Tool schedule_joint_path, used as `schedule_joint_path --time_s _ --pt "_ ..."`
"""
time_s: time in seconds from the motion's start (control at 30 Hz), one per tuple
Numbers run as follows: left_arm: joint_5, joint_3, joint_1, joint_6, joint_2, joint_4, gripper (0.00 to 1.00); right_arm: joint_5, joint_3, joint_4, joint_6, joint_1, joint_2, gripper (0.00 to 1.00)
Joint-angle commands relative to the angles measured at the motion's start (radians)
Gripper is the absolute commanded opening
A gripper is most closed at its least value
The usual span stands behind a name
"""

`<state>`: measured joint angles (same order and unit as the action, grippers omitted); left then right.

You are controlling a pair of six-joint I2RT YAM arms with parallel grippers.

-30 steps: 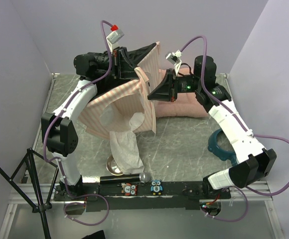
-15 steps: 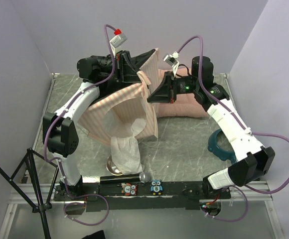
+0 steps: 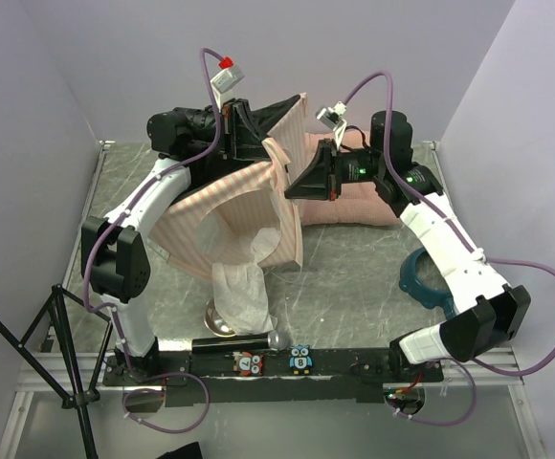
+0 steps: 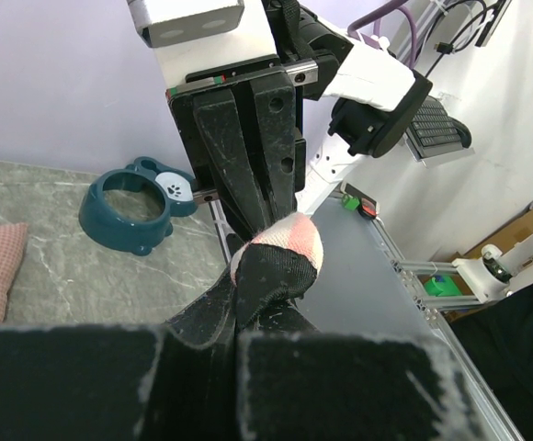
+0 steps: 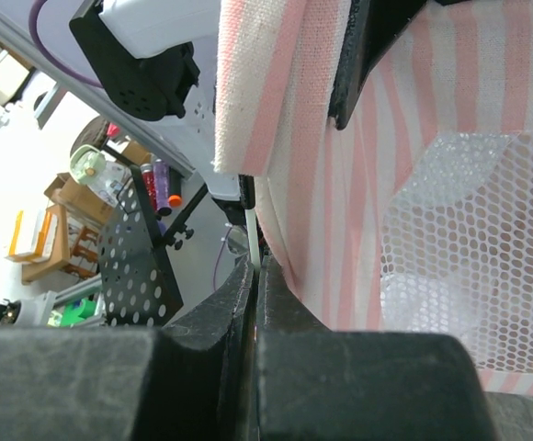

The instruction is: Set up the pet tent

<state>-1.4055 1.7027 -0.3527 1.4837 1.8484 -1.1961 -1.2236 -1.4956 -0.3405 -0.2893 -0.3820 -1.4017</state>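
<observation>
The pet tent (image 3: pixel 239 206) is a pink-and-white striped shell, half raised at the back middle of the table. Its round opening faces front and a white mesh flap (image 3: pixel 239 292) hangs down. My left gripper (image 3: pixel 256 143) is behind the tent's top. In the left wrist view it (image 4: pixel 237 317) is shut on a black fabric corner with a pink striped tip (image 4: pixel 285 246). My right gripper (image 3: pixel 295 189) is at the tent's right edge. In the right wrist view it (image 5: pixel 255 276) is shut on a thin white pole (image 5: pixel 252 237) beside the striped fabric (image 5: pixel 312 138) and mesh (image 5: pixel 473 248).
A pink quilted cushion (image 3: pixel 359 206) lies behind the right gripper. A teal pet bowl (image 3: pixel 429 282) sits at the right and also shows in the left wrist view (image 4: pixel 133 202). A metal bowl (image 3: pixel 222 320) and a black cylinder (image 3: pixel 234 342) lie near the front. A tripod (image 3: pixel 53 320) stands at the left.
My left gripper and my right gripper have hardly moved. The tent looks much the same and the mesh flap still hangs down.
</observation>
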Motion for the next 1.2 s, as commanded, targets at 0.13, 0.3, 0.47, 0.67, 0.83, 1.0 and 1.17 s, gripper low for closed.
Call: schedule_joint_path --time_s 0.13,0.3,0.47,0.67,0.83,1.0,1.17 --pt "0.307 0.083 0.055 0.033 -0.106 -0.083 0.01 -0.066 0.071 -0.253 -0.030 0.000 -0.008 0.00" --pt "0.309 0.074 0.055 0.041 -0.110 -0.097 0.01 -0.066 0.074 -0.250 -0.033 0.005 -0.006 0.00" --pt "0.306 0.078 0.055 0.043 -0.113 -0.106 0.01 -0.068 0.078 -0.244 -0.039 0.009 -0.010 0.00" --pt "0.284 0.048 0.040 0.032 -0.118 -0.097 0.01 -0.071 0.052 -0.239 -0.042 0.009 -0.019 0.00" --pt "0.237 -0.032 0.009 0.024 -0.129 -0.118 0.01 -0.071 0.015 -0.242 -0.042 0.003 -0.025 0.00" --pt "0.148 -0.087 -0.014 -0.017 -0.141 -0.129 0.01 -0.070 0.002 -0.233 -0.057 0.003 -0.026 0.00" --pt "0.091 -0.143 -0.020 -0.242 -0.179 0.102 0.01 -0.074 -0.037 -0.232 -0.060 0.003 -0.029 0.00"
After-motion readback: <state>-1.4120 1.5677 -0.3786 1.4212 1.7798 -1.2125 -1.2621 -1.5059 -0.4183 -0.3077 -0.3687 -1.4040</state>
